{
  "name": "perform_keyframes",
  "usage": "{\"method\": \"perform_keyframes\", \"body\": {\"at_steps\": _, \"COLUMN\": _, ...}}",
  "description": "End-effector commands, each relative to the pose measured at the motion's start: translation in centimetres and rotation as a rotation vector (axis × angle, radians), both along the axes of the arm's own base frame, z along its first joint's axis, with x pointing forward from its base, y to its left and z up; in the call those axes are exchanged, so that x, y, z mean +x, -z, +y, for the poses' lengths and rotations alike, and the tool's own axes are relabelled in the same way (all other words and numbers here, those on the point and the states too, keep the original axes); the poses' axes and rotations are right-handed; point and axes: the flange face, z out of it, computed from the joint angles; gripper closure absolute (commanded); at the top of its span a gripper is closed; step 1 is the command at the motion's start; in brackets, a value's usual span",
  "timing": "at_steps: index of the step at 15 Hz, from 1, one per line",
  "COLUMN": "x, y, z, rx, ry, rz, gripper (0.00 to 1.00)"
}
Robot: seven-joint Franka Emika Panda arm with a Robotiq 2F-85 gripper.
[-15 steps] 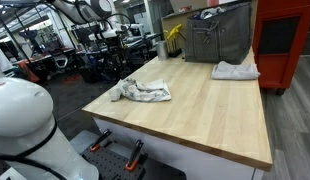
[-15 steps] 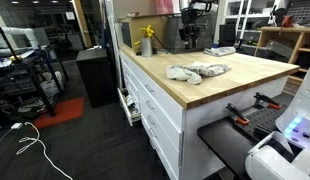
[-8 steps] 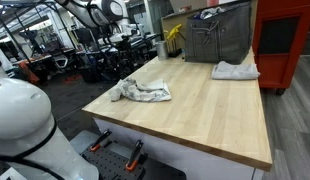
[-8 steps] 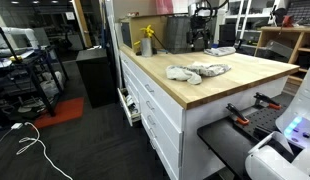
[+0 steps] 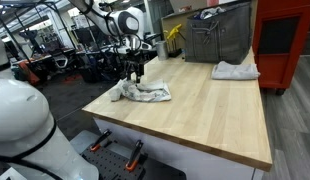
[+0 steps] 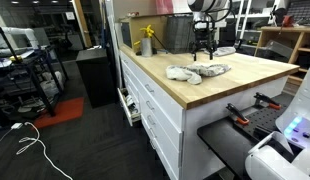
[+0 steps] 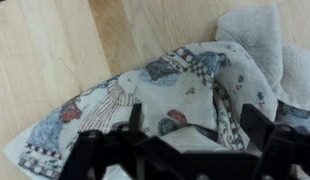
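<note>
A crumpled patterned cloth [image 5: 147,92] with a pale towel bunched against it lies near the front corner of the wooden table [image 5: 205,110]; it also shows in an exterior view [image 6: 199,71]. My gripper [image 5: 135,72] hangs just above it, also seen in an exterior view [image 6: 203,52]. In the wrist view the cloth [image 7: 145,90] fills much of the frame, with the pale towel [image 7: 260,40] at the upper right. My gripper [image 7: 195,125] is open, its two dark fingers straddling the cloth, holding nothing.
A second white cloth [image 5: 235,70] lies at the far side of the table. A grey fabric bag [image 5: 217,40] and a metal cup of yellow flowers [image 5: 173,38] stand at the back. A red cabinet [image 5: 285,40] stands beside the table. Drawers [image 6: 155,110] line the table's side.
The arm has swung in from the back of the table and come down over the patterned cloth. The cloths have not moved.
</note>
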Motion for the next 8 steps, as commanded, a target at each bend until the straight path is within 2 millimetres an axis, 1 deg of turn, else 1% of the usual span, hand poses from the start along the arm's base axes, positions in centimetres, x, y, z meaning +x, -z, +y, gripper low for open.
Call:
{"method": "perform_keyframes", "body": {"at_steps": 1, "x": 0.8, "y": -1.4, "z": -2.3, "rx": 0.064, "ry": 0.186, "rz": -0.008, "gripper": 0.0}}
{"method": "perform_keyframes", "body": {"at_steps": 3, "x": 1.0, "y": -1.9, "z": -3.6, "rx": 0.087, "ry": 0.286, "rz": -0.025, "gripper": 0.0}}
{"method": "perform_keyframes", "body": {"at_steps": 5, "x": 1.2, "y": -1.4, "z": -4.4, "rx": 0.082, "ry": 0.388, "rz": -0.038, "gripper": 0.0}}
{"method": "perform_keyframes", "body": {"at_steps": 6, "x": 1.4, "y": -1.1, "z": -4.5, "rx": 0.076, "ry": 0.418, "rz": -0.045, "gripper": 0.0}}
{"method": "perform_keyframes", "body": {"at_steps": 8, "x": 1.9, "y": -0.3, "z": -4.0, "rx": 0.04, "ry": 0.446, "rz": -0.066, "gripper": 0.0}}
